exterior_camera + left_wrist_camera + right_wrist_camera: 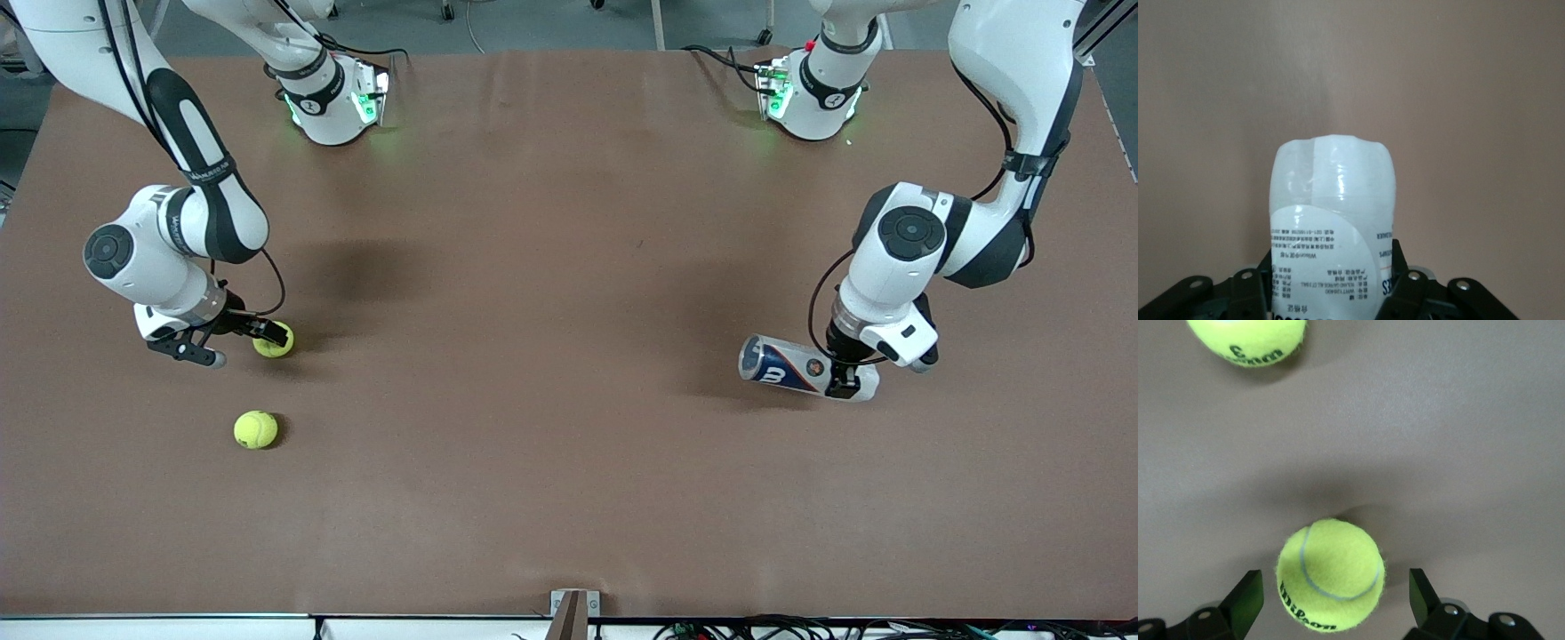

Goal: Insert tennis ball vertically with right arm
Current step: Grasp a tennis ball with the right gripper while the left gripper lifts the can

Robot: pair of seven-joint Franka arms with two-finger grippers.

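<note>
One yellow tennis ball [275, 343] [1330, 573] rests on the brown table at the right arm's end. My right gripper [249, 345] [1336, 597] is down at the table, open, with this ball between its fingers and a gap on each side. A second tennis ball [255, 429] [1248, 337] lies nearer the front camera. At the left arm's end, a clear ball can [787, 364] [1331, 193] with a blue and white label is held sideways above the table. My left gripper [845, 378] [1331, 267] is shut on it near one end.
The table [533, 267] is covered in plain brown paper. Both arm bases [333, 98] [813, 93] stand along its edge farthest from the front camera. A small bracket [573, 609] sits at the nearest edge.
</note>
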